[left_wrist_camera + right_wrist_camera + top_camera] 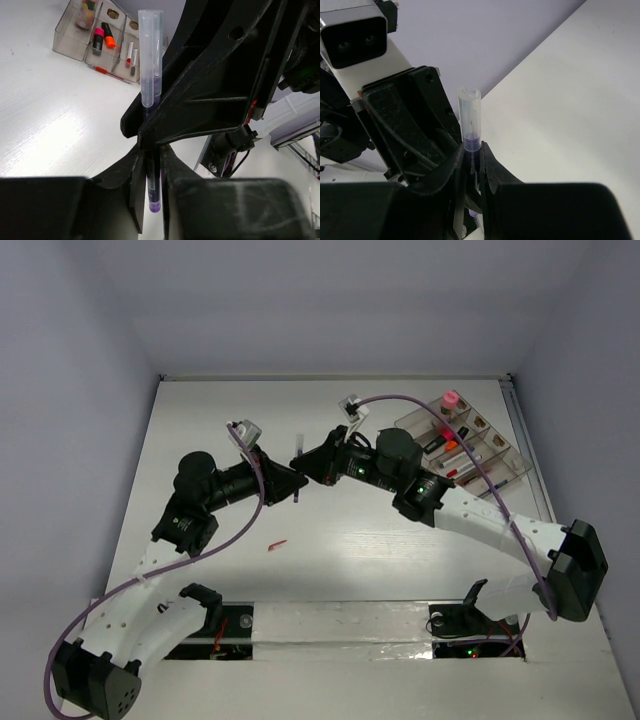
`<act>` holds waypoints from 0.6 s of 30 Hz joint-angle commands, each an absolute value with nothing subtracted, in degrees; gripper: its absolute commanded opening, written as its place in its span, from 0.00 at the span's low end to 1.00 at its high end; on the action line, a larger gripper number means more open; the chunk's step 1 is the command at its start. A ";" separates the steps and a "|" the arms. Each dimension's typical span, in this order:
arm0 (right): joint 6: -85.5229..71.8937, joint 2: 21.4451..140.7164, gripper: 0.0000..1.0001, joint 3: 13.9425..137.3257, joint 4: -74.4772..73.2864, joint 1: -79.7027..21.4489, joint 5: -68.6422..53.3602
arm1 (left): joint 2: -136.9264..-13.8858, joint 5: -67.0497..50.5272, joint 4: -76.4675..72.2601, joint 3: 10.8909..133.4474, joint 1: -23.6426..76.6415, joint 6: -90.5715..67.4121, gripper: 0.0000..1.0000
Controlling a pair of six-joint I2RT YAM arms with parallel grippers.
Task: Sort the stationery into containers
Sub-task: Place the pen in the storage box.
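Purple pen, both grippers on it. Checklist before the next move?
1. left gripper shut on purple pen: ok.
2. right gripper closed on the same pen: ok.
3. clear cap seated on the pen: ok.
4. Pen held clear of the table: ok.
5. Free slot in organiser tray: cannot tell.
6. Rest sorted: not ok, red pen lies outside the tray, small red piece on the table.

White-shelled left arm (150,625) and right arm (490,525), black at the joints, left hand (298,486) and right hand (306,466), trail purple cables (232,534).
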State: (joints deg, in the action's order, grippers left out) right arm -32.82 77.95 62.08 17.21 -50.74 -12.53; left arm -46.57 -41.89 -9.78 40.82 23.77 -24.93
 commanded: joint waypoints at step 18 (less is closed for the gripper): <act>-30.41 60.12 0.00 49.05 -5.79 -1.53 13.00 | -32.54 -30.42 4.92 39.46 24.43 -15.03 0.99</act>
